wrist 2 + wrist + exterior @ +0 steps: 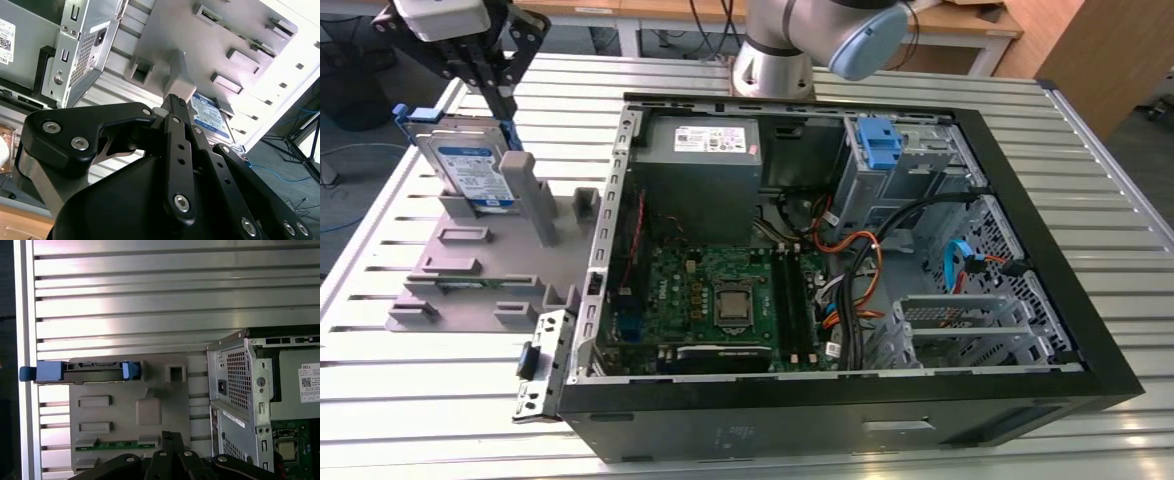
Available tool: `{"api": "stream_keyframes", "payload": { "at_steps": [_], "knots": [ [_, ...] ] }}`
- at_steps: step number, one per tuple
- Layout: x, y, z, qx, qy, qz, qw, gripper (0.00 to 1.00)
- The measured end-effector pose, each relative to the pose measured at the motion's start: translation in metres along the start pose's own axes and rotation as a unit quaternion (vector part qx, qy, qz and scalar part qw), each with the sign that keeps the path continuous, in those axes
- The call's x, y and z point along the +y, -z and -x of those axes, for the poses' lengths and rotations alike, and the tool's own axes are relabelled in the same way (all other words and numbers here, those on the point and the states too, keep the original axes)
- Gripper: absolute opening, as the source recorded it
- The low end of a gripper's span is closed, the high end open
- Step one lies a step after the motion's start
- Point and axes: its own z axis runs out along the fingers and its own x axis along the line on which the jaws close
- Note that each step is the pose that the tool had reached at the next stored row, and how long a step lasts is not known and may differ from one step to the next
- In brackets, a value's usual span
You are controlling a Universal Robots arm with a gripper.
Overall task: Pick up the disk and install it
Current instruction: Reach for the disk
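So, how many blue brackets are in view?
2. One bracket frames the disk on the grey stand; the other bracket sits in the drive cage of the case. More may be hidden.

One disk (467,168), one grey fixture (470,288), one computer case (854,412), one power supply (700,150).

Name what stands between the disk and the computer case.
In the exterior view, two grey posts: a tall post beside the disk, a shorter post nearer the computer case.
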Motion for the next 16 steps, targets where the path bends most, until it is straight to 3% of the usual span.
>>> {"api": "stream_keyframes", "payload": {
  "at_steps": [4,13,16],
  "knots": [
    [-0.0001,-0.0001,-0.0055,0.0000,0.000,0.0000,1.0000,0.11],
    [-0.0001,-0.0001,-0.0060,0.0000,0.000,0.0000,1.0000,0.11],
    [-0.0001,-0.0002,-0.0061,0.0036,0.000,-0.0002,1.0000,0.11]
  ]
}}
